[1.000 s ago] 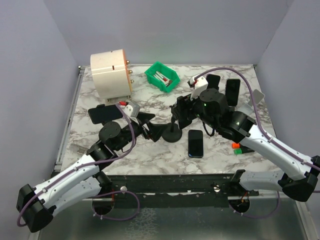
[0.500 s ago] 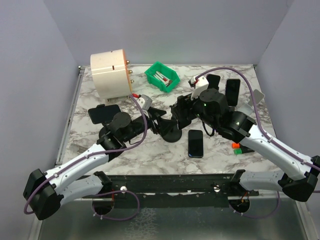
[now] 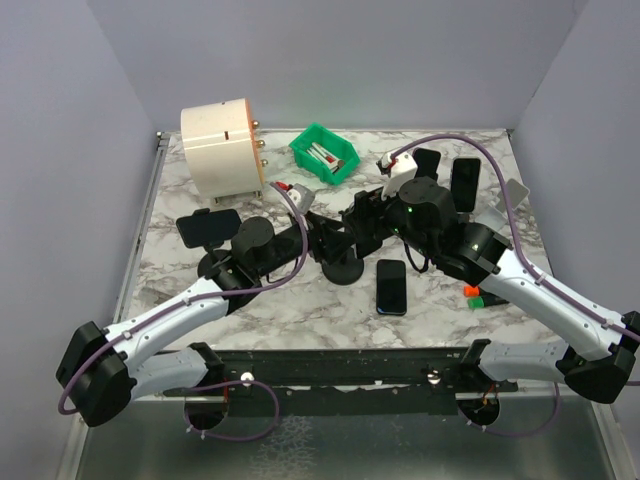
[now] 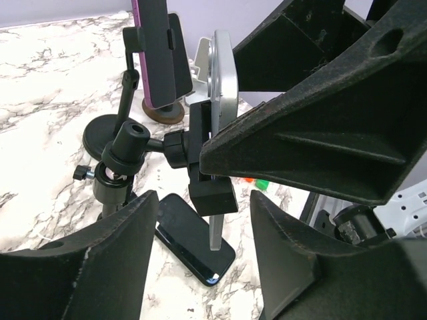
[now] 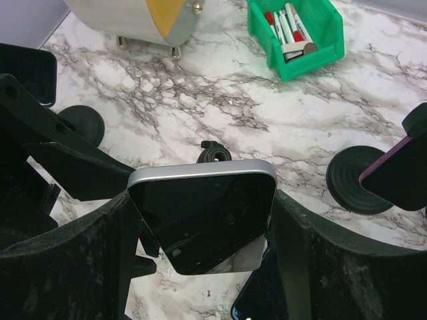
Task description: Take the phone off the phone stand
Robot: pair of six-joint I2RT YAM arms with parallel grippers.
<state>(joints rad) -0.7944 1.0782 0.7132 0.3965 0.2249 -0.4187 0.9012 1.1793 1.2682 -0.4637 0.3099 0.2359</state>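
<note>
The phone (image 5: 203,223) sits in the clamp of the phone stand (image 4: 119,155), mid-desk (image 5: 220,100). The right pincer (image 5: 202,200) is clamped on the phone's two side edges. The left pincer (image 4: 200,207) has its jaws apart on either side of the stand's clamp, apparently not yet gripping. The left should probably brace the clamp firmly. The right can then draw the phone straight out of the clamp, without twisting.

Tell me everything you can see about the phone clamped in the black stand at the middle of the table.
The slim silver-edged phone has a dark, glossy, unlit screen and rounded corners. It stands roughly upright in the black stand's clamp, raised above the white marble table. The right gripper is closed on its two long sides near the top.
</note>
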